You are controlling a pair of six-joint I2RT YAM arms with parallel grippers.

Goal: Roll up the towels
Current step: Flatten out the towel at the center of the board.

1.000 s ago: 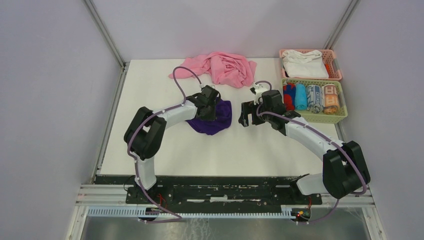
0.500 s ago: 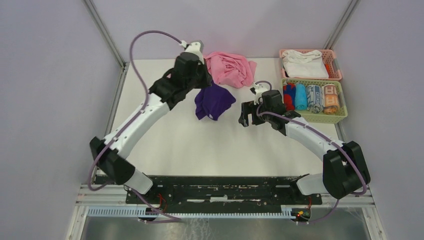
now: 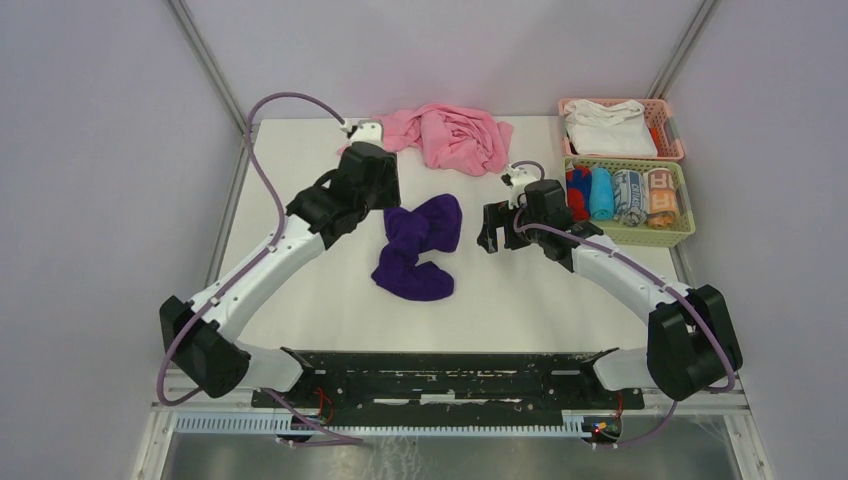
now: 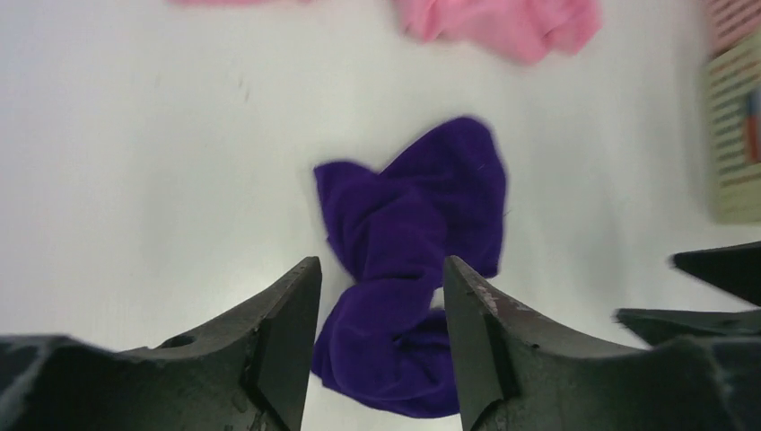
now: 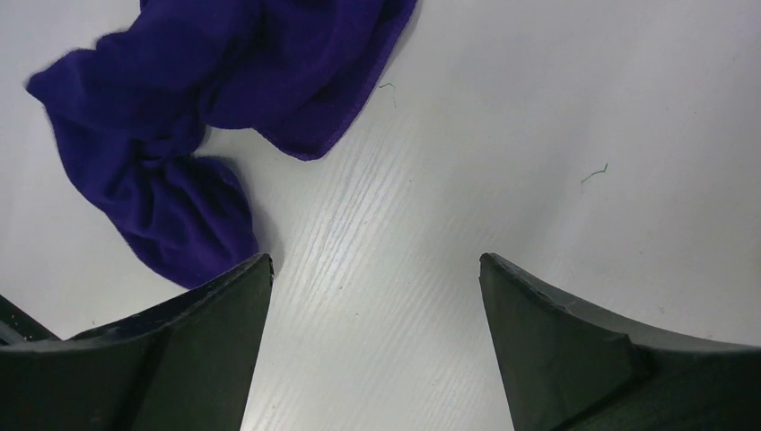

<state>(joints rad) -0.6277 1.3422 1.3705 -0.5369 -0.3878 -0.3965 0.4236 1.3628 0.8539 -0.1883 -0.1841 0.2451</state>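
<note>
left pincer spread over crumpled purple towel

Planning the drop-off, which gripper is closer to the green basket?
Right. The right gripper sits just left of the green basket; the left gripper is beyond the purple towel, farther left.
</note>
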